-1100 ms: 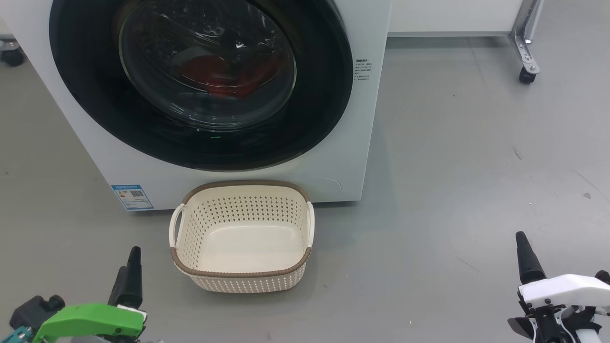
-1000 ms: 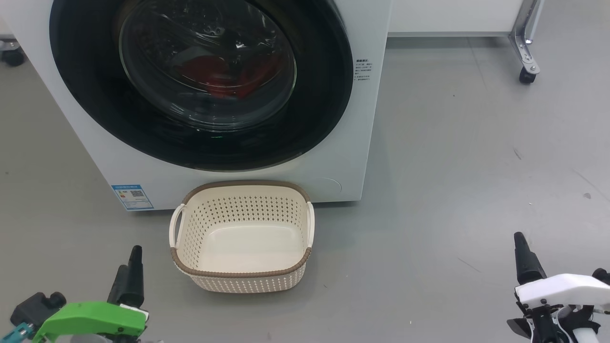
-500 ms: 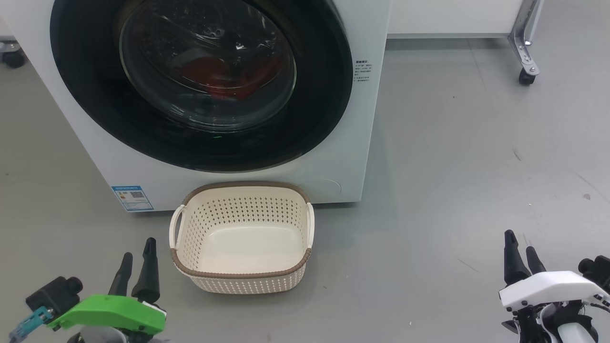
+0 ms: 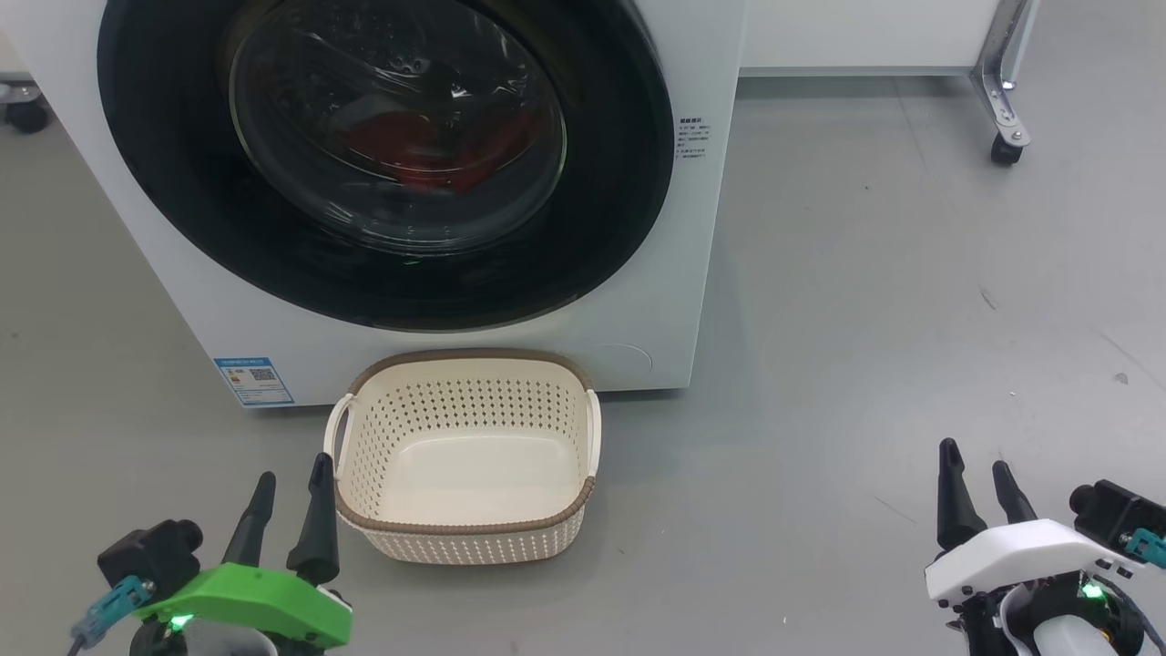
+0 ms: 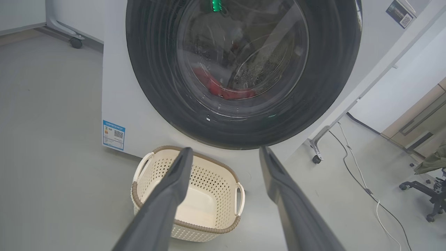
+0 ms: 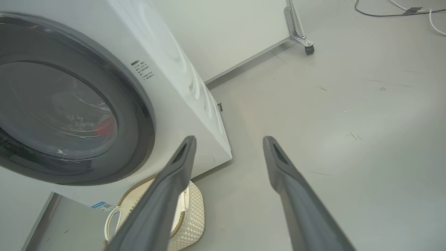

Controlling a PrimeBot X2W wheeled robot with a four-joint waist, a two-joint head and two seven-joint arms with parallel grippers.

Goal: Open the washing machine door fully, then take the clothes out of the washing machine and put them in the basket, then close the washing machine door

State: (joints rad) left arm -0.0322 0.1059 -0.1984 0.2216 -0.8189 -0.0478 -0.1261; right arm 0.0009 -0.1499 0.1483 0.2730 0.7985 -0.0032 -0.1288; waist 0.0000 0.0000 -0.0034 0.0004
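Over grey floor (image 4: 820,273), left tool (image 4: 293,466) and right tool (image 4: 975,454) (spread) edged inward.

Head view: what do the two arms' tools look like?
The left tool has two long, tapering dark fingers on a bright green cover; the right tool has the same fingers on a white cover. Each carries a black block with a teal plug and a small green light.
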